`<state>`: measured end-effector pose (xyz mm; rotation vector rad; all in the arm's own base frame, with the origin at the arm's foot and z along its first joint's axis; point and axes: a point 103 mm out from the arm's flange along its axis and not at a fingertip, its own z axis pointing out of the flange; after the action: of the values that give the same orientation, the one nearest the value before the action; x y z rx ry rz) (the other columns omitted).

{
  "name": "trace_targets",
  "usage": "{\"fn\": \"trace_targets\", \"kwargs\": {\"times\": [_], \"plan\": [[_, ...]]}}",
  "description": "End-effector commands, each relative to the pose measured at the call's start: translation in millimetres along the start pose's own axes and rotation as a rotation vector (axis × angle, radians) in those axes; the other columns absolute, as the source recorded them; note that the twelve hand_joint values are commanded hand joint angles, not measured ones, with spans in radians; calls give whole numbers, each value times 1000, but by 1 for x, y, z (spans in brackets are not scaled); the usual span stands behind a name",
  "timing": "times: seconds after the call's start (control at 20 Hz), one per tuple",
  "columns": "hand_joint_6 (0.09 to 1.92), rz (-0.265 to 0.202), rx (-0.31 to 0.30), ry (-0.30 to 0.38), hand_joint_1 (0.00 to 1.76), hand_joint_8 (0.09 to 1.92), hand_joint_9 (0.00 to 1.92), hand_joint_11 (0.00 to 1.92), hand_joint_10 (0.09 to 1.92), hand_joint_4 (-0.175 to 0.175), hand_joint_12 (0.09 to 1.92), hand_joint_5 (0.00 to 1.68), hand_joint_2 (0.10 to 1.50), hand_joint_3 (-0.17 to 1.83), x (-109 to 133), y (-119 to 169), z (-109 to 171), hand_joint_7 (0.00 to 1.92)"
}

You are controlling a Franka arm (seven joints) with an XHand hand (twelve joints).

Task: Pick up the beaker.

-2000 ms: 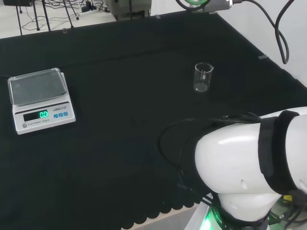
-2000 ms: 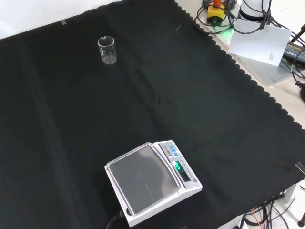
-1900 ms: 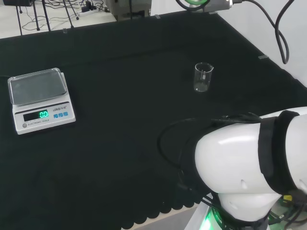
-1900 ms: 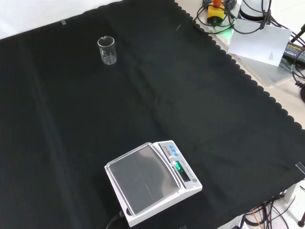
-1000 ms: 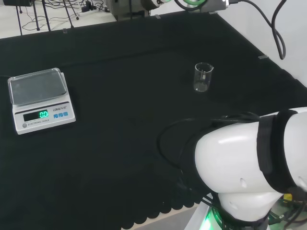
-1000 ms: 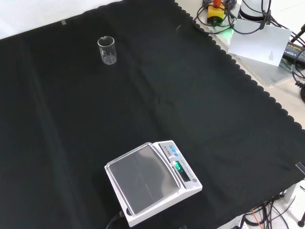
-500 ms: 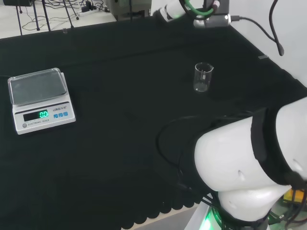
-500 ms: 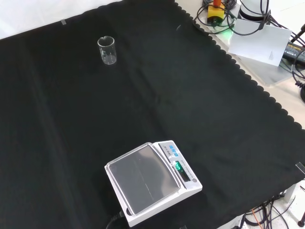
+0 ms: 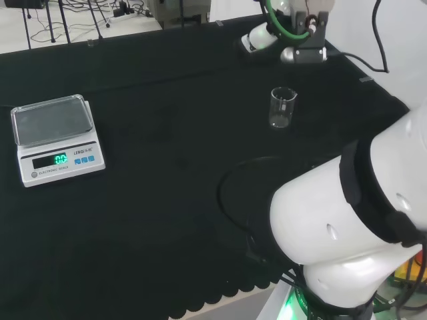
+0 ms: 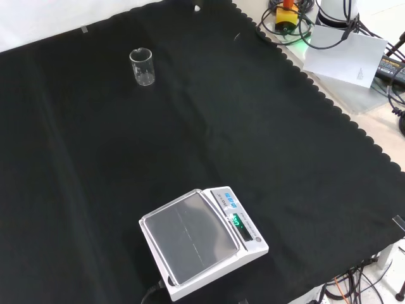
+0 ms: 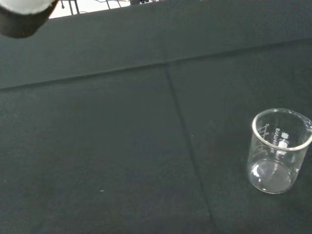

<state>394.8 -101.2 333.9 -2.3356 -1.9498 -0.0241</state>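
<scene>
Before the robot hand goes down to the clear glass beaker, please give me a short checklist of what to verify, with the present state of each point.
1. The clear glass beaker stands upright on the black cloth: ok.
2. The beaker looks empty in the wrist view: ok.
3. Nothing stands close beside the beaker; the white electronic scale is far to the left in the head view: ok.
4. The robot hand is apart from the beaker, not touching it: ok.
5. The robot hand's fingers are open enough for the beaker: cannot tell.
6. The beaker is already grasped: not ok, it stands free.
</scene>
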Motion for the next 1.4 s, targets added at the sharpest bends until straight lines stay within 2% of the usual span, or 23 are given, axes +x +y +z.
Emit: {"fn": "trace_targets", "kwargs": {"times": [0.05,0.6,1.0,1.4], "plan": [[87,52,46,19,658,723,119,0,888,14,1134,102,716,248,-43,20,65,22],[87,76,104,35,661,696,87,0,884,34,1069,87,722,235,-58,49,132,0],[87,106,129,53,661,688,82,0,883,40,1055,76,724,233,-77,72,163,0],[87,116,167,49,662,681,81,0,882,41,1045,75,725,231,-93,102,187,0]]}}
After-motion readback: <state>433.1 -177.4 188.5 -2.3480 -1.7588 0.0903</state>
